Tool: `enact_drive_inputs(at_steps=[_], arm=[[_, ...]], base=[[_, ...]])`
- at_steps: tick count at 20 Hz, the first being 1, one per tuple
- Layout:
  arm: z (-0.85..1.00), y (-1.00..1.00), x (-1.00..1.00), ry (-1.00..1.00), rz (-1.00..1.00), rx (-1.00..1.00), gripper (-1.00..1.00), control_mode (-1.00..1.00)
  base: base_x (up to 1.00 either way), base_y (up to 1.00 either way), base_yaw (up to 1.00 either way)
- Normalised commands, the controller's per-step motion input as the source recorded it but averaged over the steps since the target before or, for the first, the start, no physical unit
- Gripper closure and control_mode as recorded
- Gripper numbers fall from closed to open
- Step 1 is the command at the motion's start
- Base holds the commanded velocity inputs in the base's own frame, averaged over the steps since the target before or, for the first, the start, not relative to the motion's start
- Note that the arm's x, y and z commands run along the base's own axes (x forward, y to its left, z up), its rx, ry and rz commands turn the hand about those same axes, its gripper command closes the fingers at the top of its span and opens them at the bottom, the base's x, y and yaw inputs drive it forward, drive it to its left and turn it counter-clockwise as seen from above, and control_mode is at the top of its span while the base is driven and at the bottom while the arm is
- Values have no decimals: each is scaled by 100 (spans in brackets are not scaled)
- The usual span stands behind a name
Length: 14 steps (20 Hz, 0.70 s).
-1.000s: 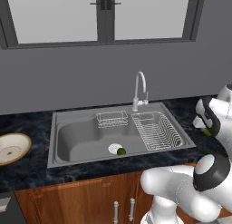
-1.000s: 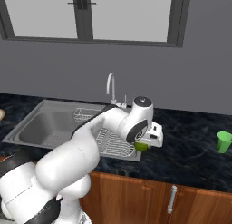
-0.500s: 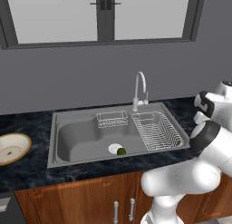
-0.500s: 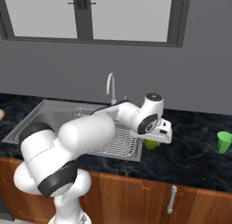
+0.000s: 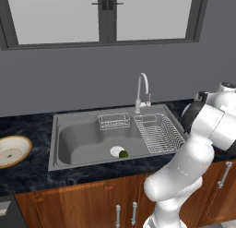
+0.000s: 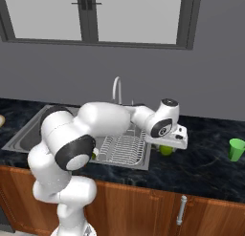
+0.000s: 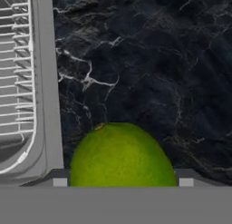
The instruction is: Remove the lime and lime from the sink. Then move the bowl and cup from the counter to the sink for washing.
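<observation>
Taking the sink [image 5: 83, 139] as landmark and reading left to right: the bowl [image 5: 13, 151] waits on the surface [image 6: 210, 158] off its left end; a darker lime [image 5: 123, 154] lies inside by the white drain, not yet lifted out; just past its right rim the pincer [image 6: 168, 146] is closed on the brighter lime [image 7: 121, 156], which is still held over the stone, outside the basin as the task wants. Farthest right stands the green cup [image 6: 236, 149], well apart, presumably for later.

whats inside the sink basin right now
One dark green lime lies in the sink beside the white drain, with a small wire basket and a wire rack. The arm covers part of the basin in the right base view.
</observation>
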Motion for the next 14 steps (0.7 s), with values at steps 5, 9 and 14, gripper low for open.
enact_drive_inputs(at_steps=[5,9,14], arm=[[-27,-27,42,3,0,0,100,-100],[-30,-25,26,0,0,0,100,-100],[-32,-25,20,0,0,0,100,-100]], base=[[0,0,0],[0,0,0],[0,0,0]])
